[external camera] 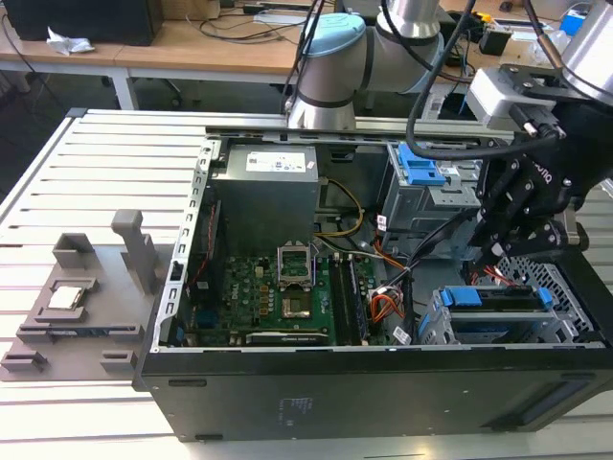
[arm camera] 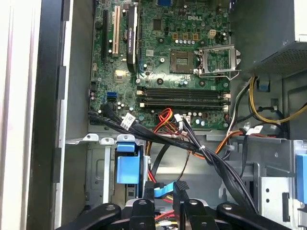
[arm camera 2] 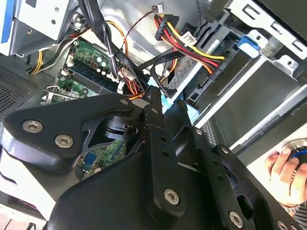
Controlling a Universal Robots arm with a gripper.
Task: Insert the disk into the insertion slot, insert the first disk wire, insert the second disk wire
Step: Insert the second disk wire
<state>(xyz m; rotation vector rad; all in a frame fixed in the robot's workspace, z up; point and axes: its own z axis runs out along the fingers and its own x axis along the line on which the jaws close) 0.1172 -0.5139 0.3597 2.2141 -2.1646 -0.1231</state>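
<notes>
Biggest thing here is the open computer case (external camera: 383,383), lying on its side on the slatted white worktop (external camera: 86,163) so the arm can reach straight down into it. The motherboard (external camera: 287,297) sits flat on the case floor, with the grey power supply (external camera: 268,192) at the far end.

At the exterior view's right, near corner is the insertion slot (external camera: 508,321), the low perforated silver cage. The disk (external camera: 498,299) looks already seated in it, its blue carrier edge showing along the top bay (so I'd say step one is done, though I can't see how deep it sits). The taller grey cage with the blue latch (external camera: 419,168) stands further back.

The gripper (external camera: 495,251) hangs just above the far side of that cage, where the cables bunch up. In the first wrist view the fingers (arm camera: 148,191) sit close together and seem clamped on a light blue flat wire (arm camera: 163,189), which makes sense if it's carrying a connector toward the back of the drive. The second wrist view shows the same wire (arm camera 2: 165,101) at the fingertips, with the red-and-yellow power wires (arm camera 2: 192,45) just beyond.

A grey parts fixture (external camera: 81,307) sits right beside the case at the exterior view's left, and a person's hand (arm camera 2: 288,172) is visible at the edge of the second wrist view.
</notes>
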